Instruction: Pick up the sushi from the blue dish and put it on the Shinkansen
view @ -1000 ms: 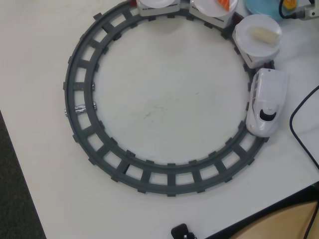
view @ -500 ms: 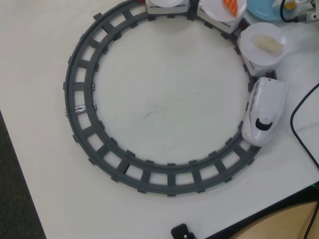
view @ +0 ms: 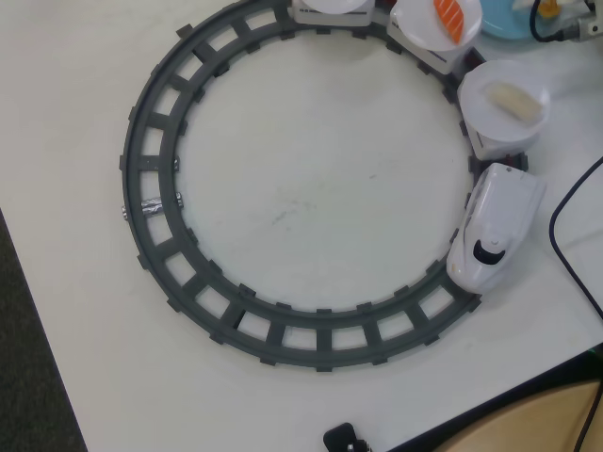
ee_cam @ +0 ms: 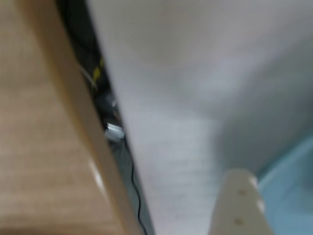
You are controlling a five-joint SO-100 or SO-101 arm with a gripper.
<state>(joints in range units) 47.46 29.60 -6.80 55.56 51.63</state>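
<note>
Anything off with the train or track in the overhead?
The Shinkansen sits on the gray track, its nose following the curve. It doesn't look derailed, though its wheels are hidden. Nothing looks spilled.

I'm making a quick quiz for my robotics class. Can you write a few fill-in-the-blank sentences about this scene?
1. The track forms a ____ loop.
2. The train has a ____ body.
3. The plate just behind the train carries a ____ piece.
4. The next plate carries an ____ striped piece.

Missing words: round; white; cream; orange
</note>
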